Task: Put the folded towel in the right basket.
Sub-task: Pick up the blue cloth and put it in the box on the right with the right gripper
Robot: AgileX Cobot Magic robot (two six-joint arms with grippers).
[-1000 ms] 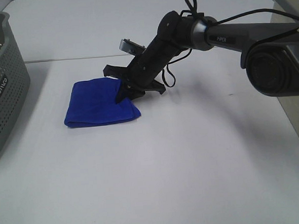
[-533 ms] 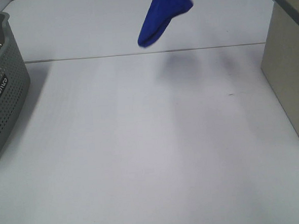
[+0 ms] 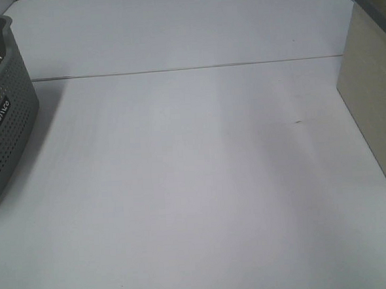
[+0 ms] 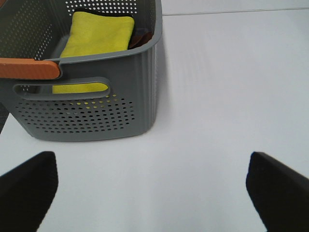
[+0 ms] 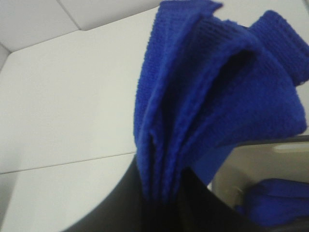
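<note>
Right wrist view: folded deep-blue terry-cloth towel [image 5: 217,96] is pinched by the right gripper [image 5: 161,195], jaws clamped tight across the stacked layers.

Look: several layers fan out from the pinch point. Ribbed, nubbly weave, uniform blue, fold edges rounded rather than creased. No marks or fraying visible.

Handling, my reckoning: light, soft, limp. It spreads loosely away from the grip, so expect drape and swing, with no shape of its own. Not fragile. The nap should give the pads bite, so slip is unlikely. Best hold is across all layers near a folded edge, as here; one layer alone would likely let it unfold.

Location: towel is in the air, off the white tabletop [image 3: 195,183], and outside the exterior high view, as are both arms. Beige smooth-walled plastic basket [image 5: 251,169] shows beyond the towel, another blue cloth [image 5: 277,198] inside. Whether the towel is directly over it: cannot tell.

Left wrist view: left gripper [image 4: 152,193] is spread wide and holds nothing, near the grey perforated plastic basket [image 4: 96,111] that holds a yellow folded cloth [image 4: 99,36].
</note>
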